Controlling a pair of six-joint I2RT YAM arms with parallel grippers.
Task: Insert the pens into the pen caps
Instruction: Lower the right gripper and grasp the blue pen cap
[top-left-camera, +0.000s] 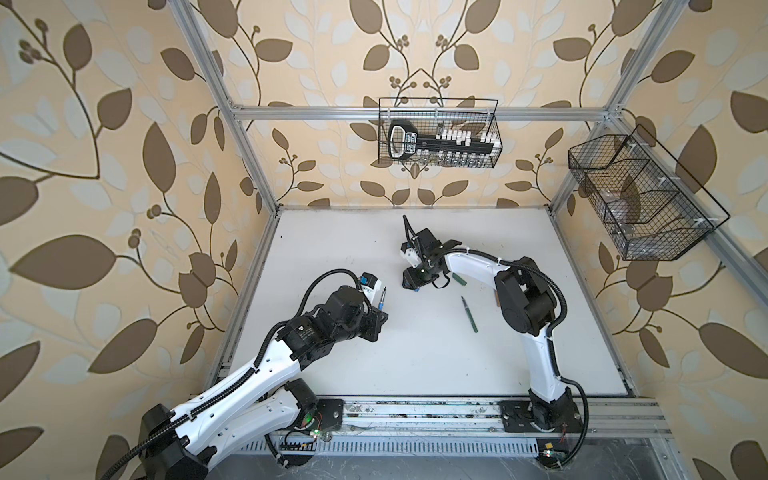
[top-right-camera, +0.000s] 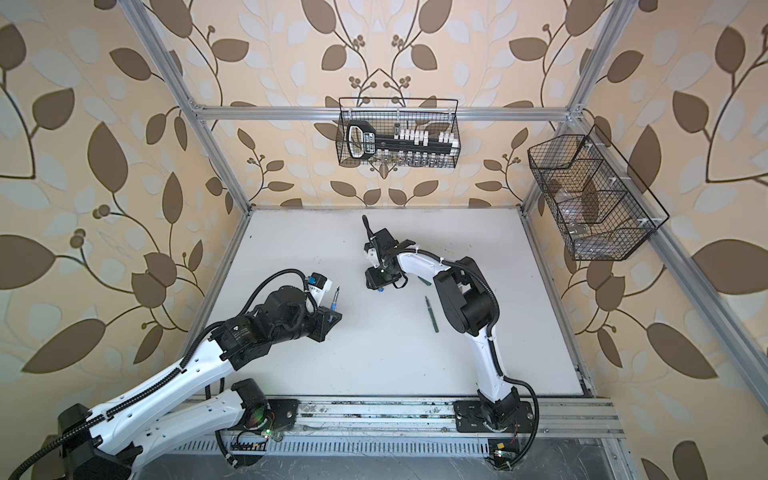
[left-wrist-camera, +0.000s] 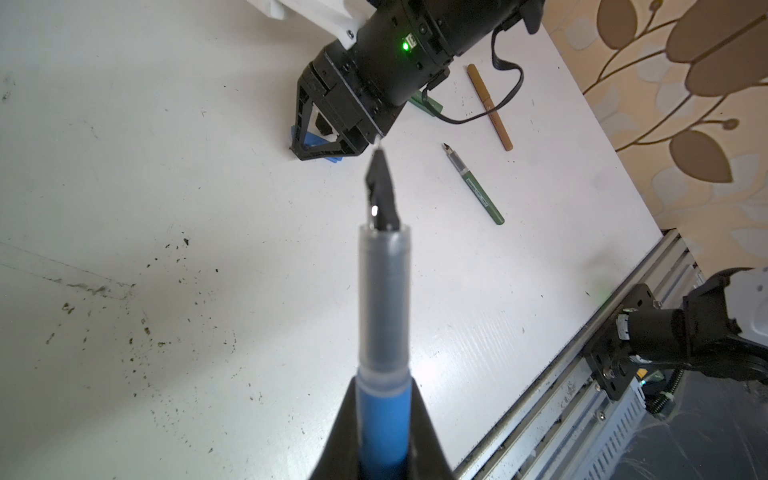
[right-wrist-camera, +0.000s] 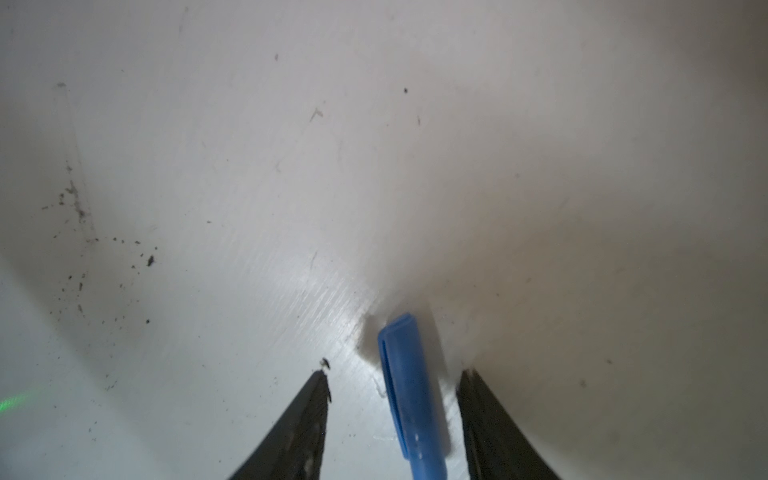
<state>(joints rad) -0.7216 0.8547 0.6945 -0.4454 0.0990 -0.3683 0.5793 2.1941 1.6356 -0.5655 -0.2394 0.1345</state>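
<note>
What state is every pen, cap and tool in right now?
left tool: shut on blue pen.
blue pen: uncapped, held.
right tool: open around blue cap.
blue cap: lying loose.
green pen: uncapped, lying.
green cap: lying loose.
tan pen: lying; tip unclear.

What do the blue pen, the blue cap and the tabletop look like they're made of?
Blue pen: likely plastic; opaque blue barrel, frosted translucent collar.
Blue cap: moulded plastic, satin, with a moulded groove.
Tabletop: probably white coated board; soft glare, fine scratches, dark specks.
</note>
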